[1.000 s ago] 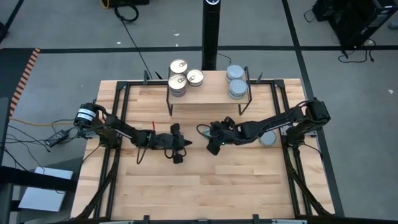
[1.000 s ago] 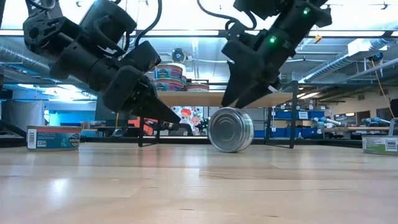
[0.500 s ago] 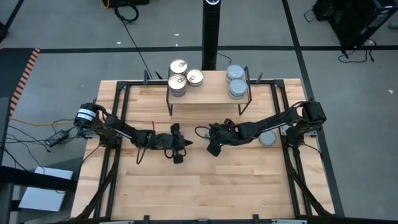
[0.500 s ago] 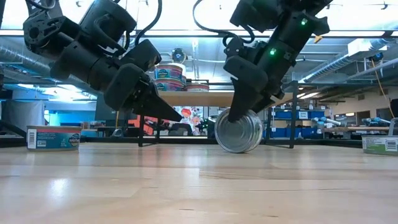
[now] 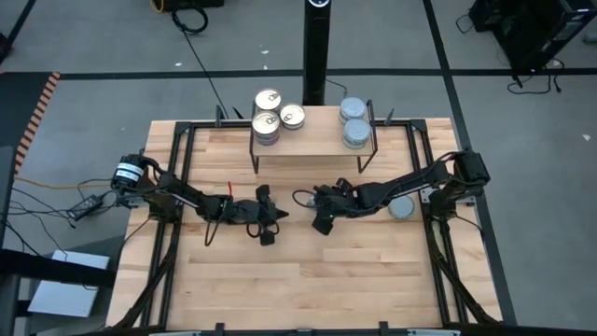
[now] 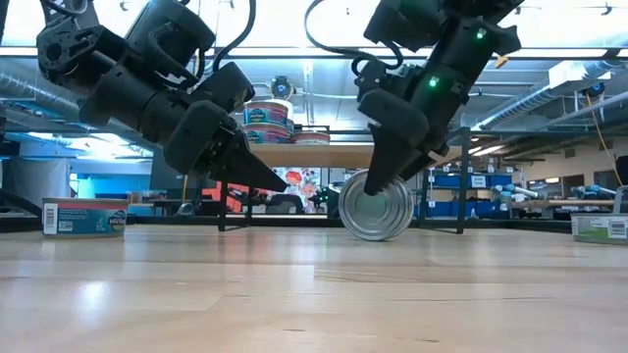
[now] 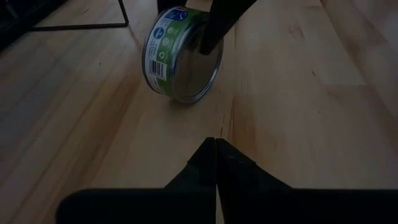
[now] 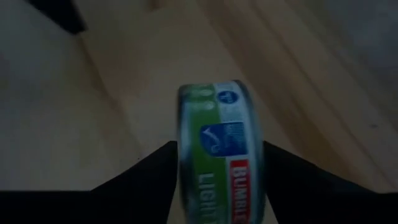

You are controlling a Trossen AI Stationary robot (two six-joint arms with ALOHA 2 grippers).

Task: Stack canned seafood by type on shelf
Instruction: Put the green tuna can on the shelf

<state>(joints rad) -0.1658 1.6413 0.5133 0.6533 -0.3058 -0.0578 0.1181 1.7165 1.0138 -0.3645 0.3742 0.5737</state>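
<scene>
While the bare wooden tabletop (image 6: 314, 294) fills the lower half of the low view, the nearest items sit just beyond it at mid-frame.

Item: left gripper (image 6: 280, 183), left of centre in the low view, fingers pressed together to a point, holding nothing, hanging just above the tabletop; in the high view (image 5: 272, 220) it lies left of centre.

Item: tin on edge (image 6: 375, 205), centre-right in the low view, standing on its rim on the tabletop, green label, flat metal face toward the left gripper. In the left wrist view (image 7: 183, 55) it appears near the upper centre.

Item: right gripper (image 6: 385, 183), one finger on each flat face of the tin on edge, straddling it from above; the right wrist view shows a dark finger (image 8: 149, 180) on either side of the tin. Whether the fingers pinch it firmly I cannot tell. In the high view (image 5: 320, 217) it lies centre-right.

Item: single tin (image 5: 402, 207), blue-grey top, right of centre on the tabletop beside the right arm.

Item: shelf (image 5: 312, 140), upper centre of the high view. Three gold-topped tins (image 5: 273, 111) occupy its left end; two blue-grey-topped tins (image 5: 354, 121) occupy its right end.

Item: one further tin at the low view's far left (image 6: 84, 217) edge.
</scene>
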